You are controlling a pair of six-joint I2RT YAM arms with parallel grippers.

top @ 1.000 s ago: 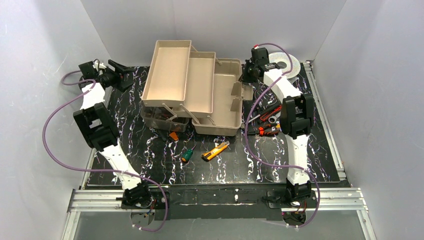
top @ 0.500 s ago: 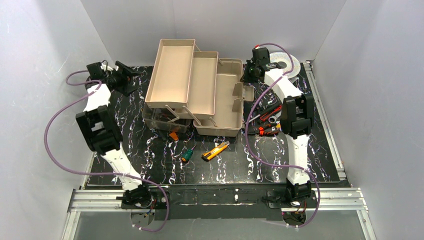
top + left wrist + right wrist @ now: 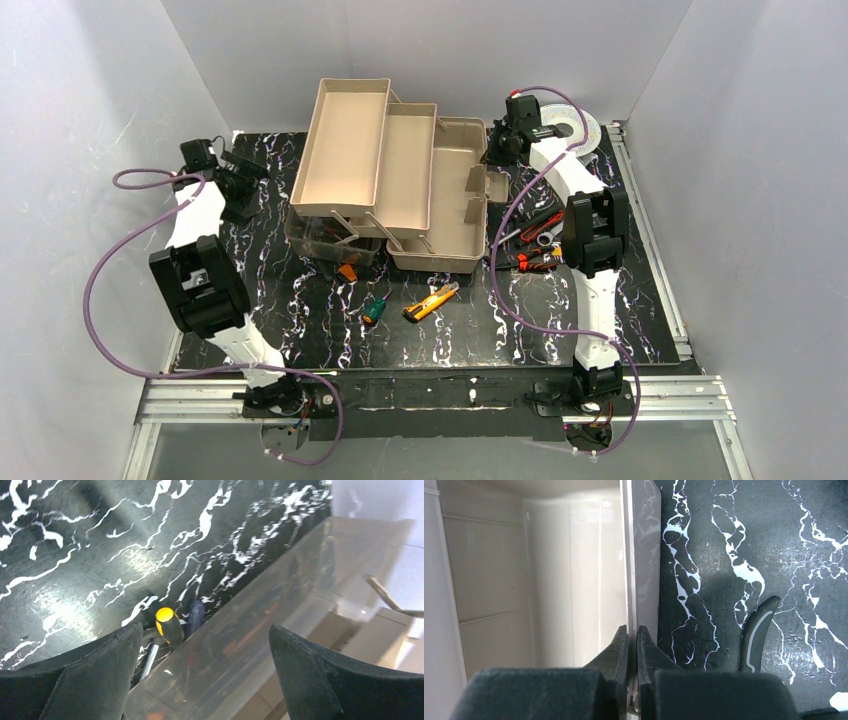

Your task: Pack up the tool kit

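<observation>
The beige toolbox (image 3: 455,215) stands mid-mat with its fold-out trays (image 3: 350,140) swung up to the left. Its translucent brown lid (image 3: 322,238) lies low at the front left. My left gripper (image 3: 246,200) is open beside the box's left end. In the left wrist view the left gripper (image 3: 205,650) spans the lid's (image 3: 260,630) edge without touching it, and a yellow-and-black screwdriver handle (image 3: 167,625) and a blue handle (image 3: 196,616) lie on the mat beside it. My right gripper (image 3: 497,150) is shut on the box's thin right wall (image 3: 644,555), fingertips (image 3: 622,642) pinching it.
A yellow knife (image 3: 431,301), a green screwdriver (image 3: 374,309) and an orange piece (image 3: 347,271) lie in front of the box. Pliers (image 3: 540,225) and orange-black tools (image 3: 540,260) lie under the right arm; a black pliers handle (image 3: 756,635) shows beside the wall. The round silver spool (image 3: 580,128) sits back right.
My left gripper has opened wider and swung from the mat's back left corner nearer and down toward the box's left end. The trays shifted slightly right. The right arm has held still.
</observation>
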